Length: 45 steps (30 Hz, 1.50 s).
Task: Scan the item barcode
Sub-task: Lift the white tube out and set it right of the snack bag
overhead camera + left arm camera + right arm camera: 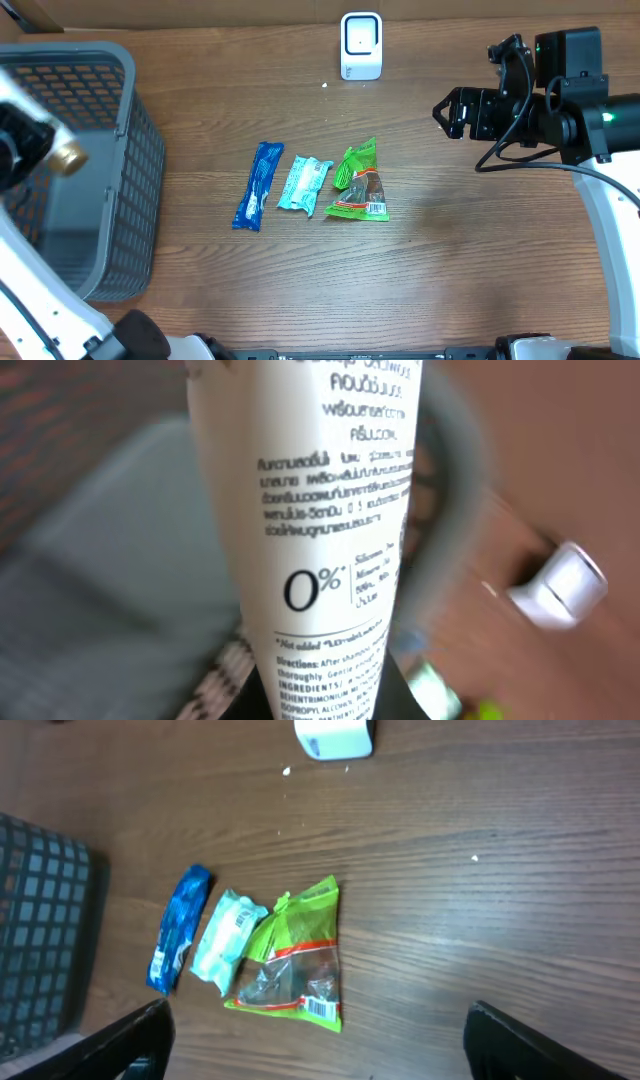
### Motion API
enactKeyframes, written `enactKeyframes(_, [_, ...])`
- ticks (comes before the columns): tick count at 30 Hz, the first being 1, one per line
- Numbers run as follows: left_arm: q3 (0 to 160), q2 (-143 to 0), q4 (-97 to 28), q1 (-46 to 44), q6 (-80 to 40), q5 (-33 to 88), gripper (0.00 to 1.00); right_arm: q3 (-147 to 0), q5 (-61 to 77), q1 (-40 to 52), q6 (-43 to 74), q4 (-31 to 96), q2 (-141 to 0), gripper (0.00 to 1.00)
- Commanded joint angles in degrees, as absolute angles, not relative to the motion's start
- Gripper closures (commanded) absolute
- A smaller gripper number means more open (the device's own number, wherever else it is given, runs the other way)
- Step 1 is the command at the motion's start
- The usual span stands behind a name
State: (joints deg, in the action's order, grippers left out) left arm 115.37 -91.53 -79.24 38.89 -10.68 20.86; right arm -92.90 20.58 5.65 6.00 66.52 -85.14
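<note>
Overhead: grey basket (140, 160) sits at the left of the bench (480, 260). The left arm hangs over it at the frame edge; its dark pincer holds the tube, gold cap in view. White scanner (360, 45) stands at the far edge, centre. Three packets lie in a row mid-bench: blue (258, 186), teal (303, 183), green (358, 185). Teal and green touch, blue lies just beside. Right pincer (447, 112) hangs over bare wood, right of the packets and well apart from them.

Left wrist: white tube (320, 510) with black print and a large "0%" fills the frame. Its lower end is clamped in the left pincer (320, 705). Behind it, blurred, are the basket and, at right, the scanner on the wood.

Right wrist: dark fingers (130, 1040) show in both lower corners, jaws wide apart, nothing between. Below lie the three packets, the green one's barcode face up, with the basket at left and the scanner at the top edge
</note>
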Motion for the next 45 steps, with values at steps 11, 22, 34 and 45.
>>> enactKeyframes(11, [113.2,-95.4,-76.2,-2.6,-10.6,23.5,0.96,-102.5,20.6,-10.5,7.1,70.7,-82.8,0.07])
enactKeyframes(22, [111.2,-115.9,-62.5,-26.2,-20.5,20.3,0.96,-102.3,20.4,-17.0,7.4,78.9,-84.9,0.03])
enactKeyframes(34, [111.2,-131.1,-53.0,-37.4,-27.3,20.6,0.95,-102.3,20.4,-17.0,7.4,83.5,-91.4,0.02])
enactKeyframes(45, [120.7,-130.1,-59.6,-36.6,-21.6,25.0,0.36,-102.3,20.5,-17.0,7.4,82.5,-91.7,0.00])
